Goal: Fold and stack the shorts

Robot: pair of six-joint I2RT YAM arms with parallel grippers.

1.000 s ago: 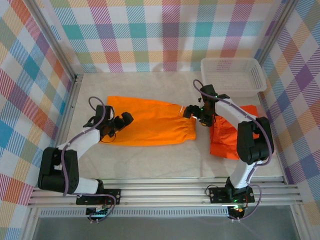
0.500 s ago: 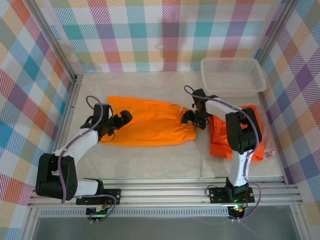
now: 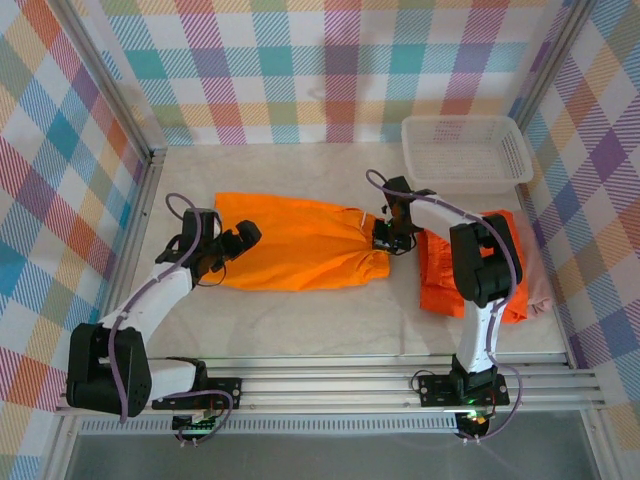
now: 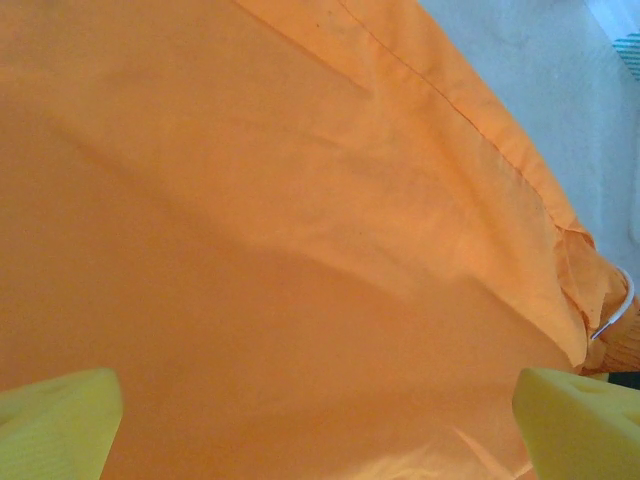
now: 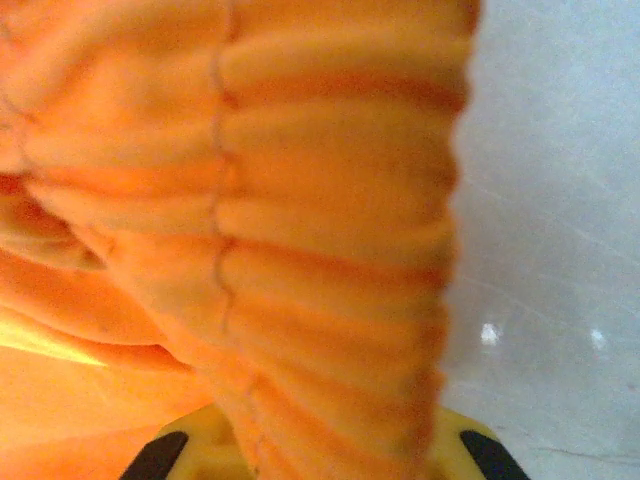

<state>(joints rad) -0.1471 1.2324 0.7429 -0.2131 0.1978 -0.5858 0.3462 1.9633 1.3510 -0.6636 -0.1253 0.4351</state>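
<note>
The lighter yellow-orange shorts (image 3: 300, 243) lie spread flat mid-table, gathered waist to the right. My right gripper (image 3: 386, 236) is shut on that waistband; in the right wrist view the ruched band (image 5: 330, 250) runs down into the closed right gripper (image 5: 320, 455). My left gripper (image 3: 238, 240) stands open over the shorts' left end, its yellow fingertips (image 4: 60, 420) wide apart above smooth cloth (image 4: 300, 250), nothing pinched. The bright orange shorts (image 3: 443, 282) lie crumpled under the right arm. A dusty pink pair of shorts (image 3: 540, 297) peeks out at the far right.
A white mesh basket (image 3: 466, 150) stands at the back right, close behind the right arm. Checked walls and metal posts close in the table on three sides. Bare pale tabletop (image 3: 300, 325) lies in front of the spread shorts.
The right gripper has gone from open to shut on the waistband of the yellow-orange shorts. The left gripper edged slightly along the left end and stayed open.
</note>
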